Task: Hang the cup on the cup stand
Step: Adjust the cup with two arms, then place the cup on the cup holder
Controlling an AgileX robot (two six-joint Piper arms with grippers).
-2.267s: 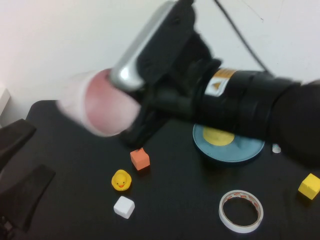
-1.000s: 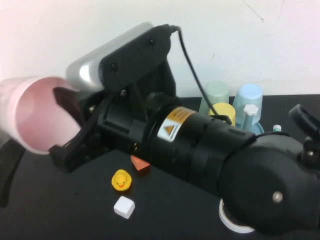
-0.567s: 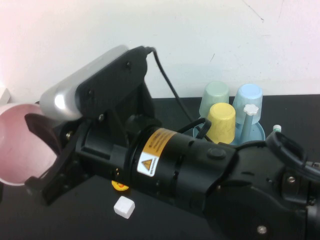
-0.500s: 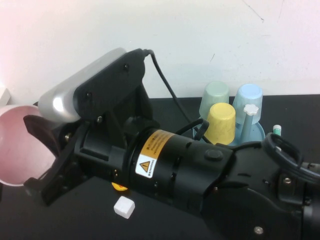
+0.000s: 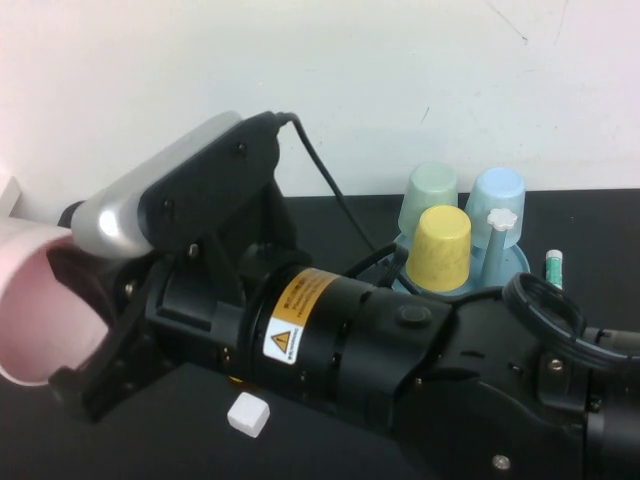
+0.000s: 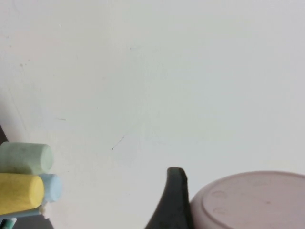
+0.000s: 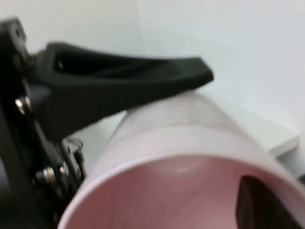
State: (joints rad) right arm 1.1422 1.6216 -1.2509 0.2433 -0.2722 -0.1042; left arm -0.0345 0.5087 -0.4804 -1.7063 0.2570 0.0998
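Closest in, a small white cube (image 5: 247,414) lies on the dark surface (image 5: 590,230), just in front of the right arm, which reaches across to the far left. There the right end effector (image 5: 80,320) grips the pink cup (image 5: 30,310) by its wall, one finger (image 7: 143,76) along the outside and the other inside the mouth, so the cup is held up off the surface. The left end effector (image 6: 174,200) is right beside the cup's closed bottom, and is fully open. Well apart, far right by the wall, stands the cup stand (image 5: 515,265), carrying an upturned yellow cup (image 5: 442,245), green cup (image 5: 428,195) and light blue cup (image 5: 497,200).
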